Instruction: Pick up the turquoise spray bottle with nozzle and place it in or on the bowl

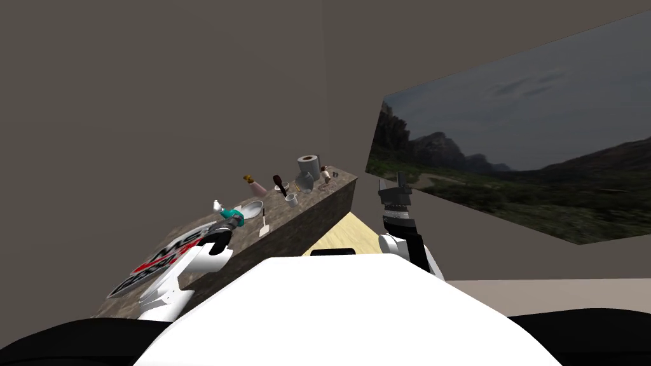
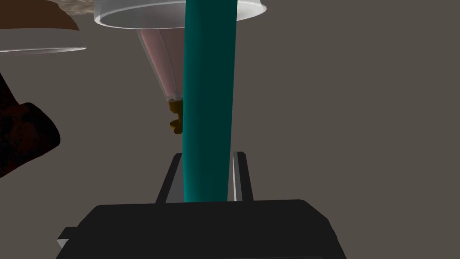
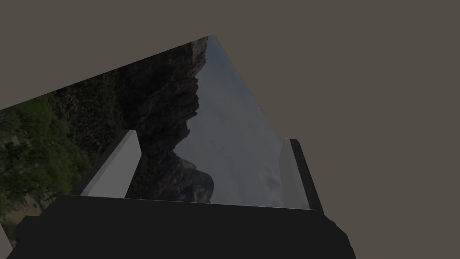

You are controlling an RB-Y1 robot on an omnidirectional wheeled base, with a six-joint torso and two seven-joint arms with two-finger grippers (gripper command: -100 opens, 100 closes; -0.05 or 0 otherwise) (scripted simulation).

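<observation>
Two left fingers (image 2: 236,180) clamp turquoise bottle (image 2: 209,99); head view shows bowl (image 1: 253,208) beside; right fingers (image 3: 114,166) wide.

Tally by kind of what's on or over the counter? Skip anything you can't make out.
bottles: 2, turquoise spray bottle and pink bottle
bowl: 1
paper roll: 1
spatula: 1
mug: 1
total: 6; the items beside the roll are too small to name.
</observation>
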